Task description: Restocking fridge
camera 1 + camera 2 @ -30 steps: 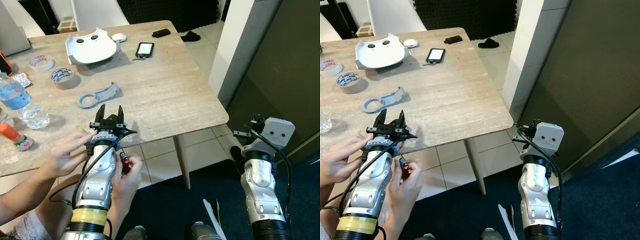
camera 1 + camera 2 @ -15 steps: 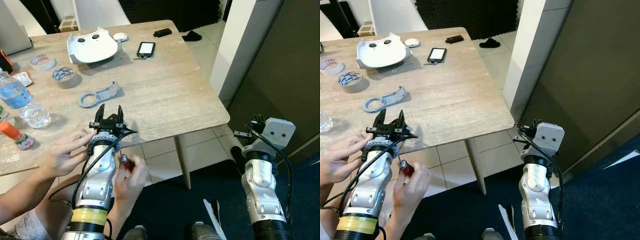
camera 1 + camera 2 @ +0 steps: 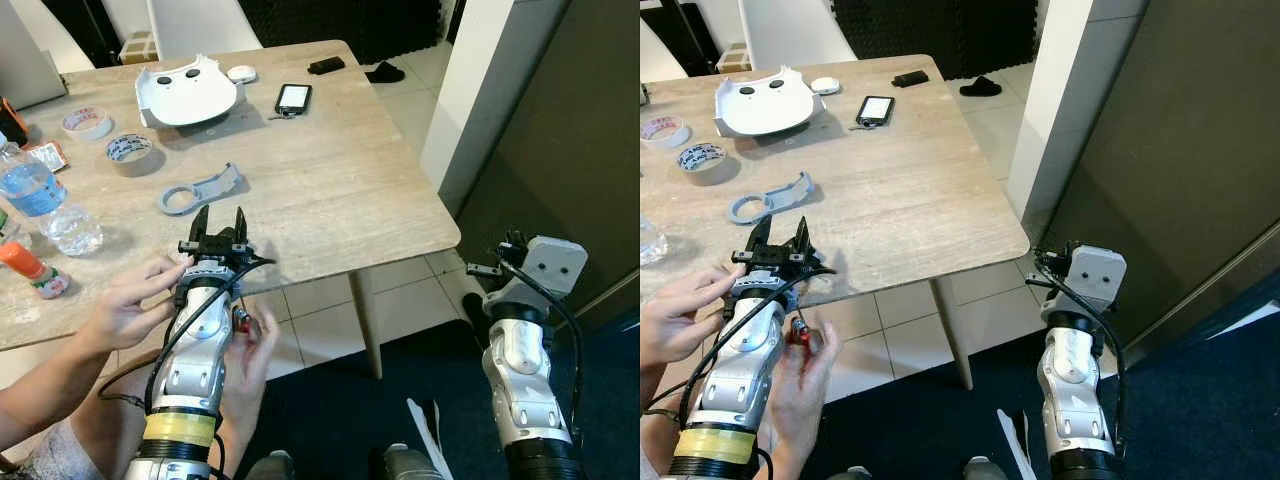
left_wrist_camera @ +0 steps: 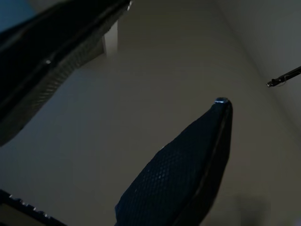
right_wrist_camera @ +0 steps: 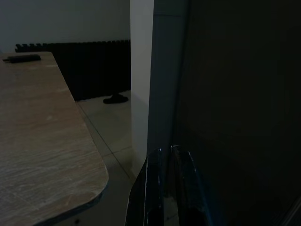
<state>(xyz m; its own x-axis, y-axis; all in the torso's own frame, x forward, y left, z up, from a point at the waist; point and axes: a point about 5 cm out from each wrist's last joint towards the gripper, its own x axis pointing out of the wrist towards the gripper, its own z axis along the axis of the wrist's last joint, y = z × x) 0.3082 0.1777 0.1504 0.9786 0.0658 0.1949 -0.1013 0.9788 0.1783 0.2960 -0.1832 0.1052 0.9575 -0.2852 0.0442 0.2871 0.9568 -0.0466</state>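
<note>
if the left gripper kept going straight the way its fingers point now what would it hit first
Probably the grey ring-shaped plastic part lying on the wooden table. The left gripper, open, points across the tabletop toward it. Its height above the table is unclear, so it might pass over the part.

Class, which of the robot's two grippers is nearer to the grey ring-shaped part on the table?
Left. The left gripper sits just short of the grey ring-shaped part; the right gripper hangs beyond the table's near right corner.

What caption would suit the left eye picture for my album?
A person's hands work on the robot's open left gripper with a small red-handled tool beside a wooden table.
</note>
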